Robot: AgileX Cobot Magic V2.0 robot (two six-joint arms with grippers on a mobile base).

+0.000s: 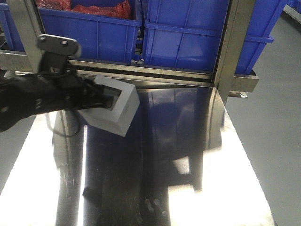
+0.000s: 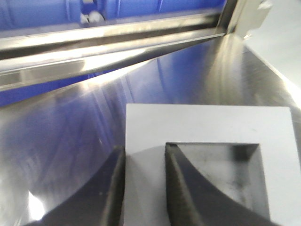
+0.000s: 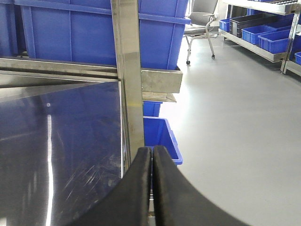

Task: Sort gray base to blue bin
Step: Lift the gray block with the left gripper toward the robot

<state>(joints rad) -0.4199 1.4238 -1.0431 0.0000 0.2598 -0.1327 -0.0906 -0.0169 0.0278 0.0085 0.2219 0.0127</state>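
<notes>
The gray base (image 1: pixel 117 110) is a matte gray block with a square recess (image 2: pixel 221 169), held tilted well above the steel table. My left gripper (image 1: pixel 109 100) comes in from the left and is shut on it. In the left wrist view one finger (image 2: pixel 115 188) presses the outer side and the other finger (image 2: pixel 176 188) sits inside the recess, clamping one wall of the gray base (image 2: pixel 207 122) in the left gripper (image 2: pixel 143 157). A large blue bin (image 1: pixel 188 40) stands on the rack behind the table. My right gripper (image 3: pixel 152 151) is shut on nothing at the table's right edge.
A second blue bin (image 1: pixel 94 33) with red contents stands to the left of the first. Steel uprights (image 1: pixel 233 47) and a rail (image 1: pixel 155 73) frame the table's back edge. A small blue crate (image 3: pixel 162 136) sits on the floor beyond the right edge, an office chair (image 3: pixel 200 19) farther off.
</notes>
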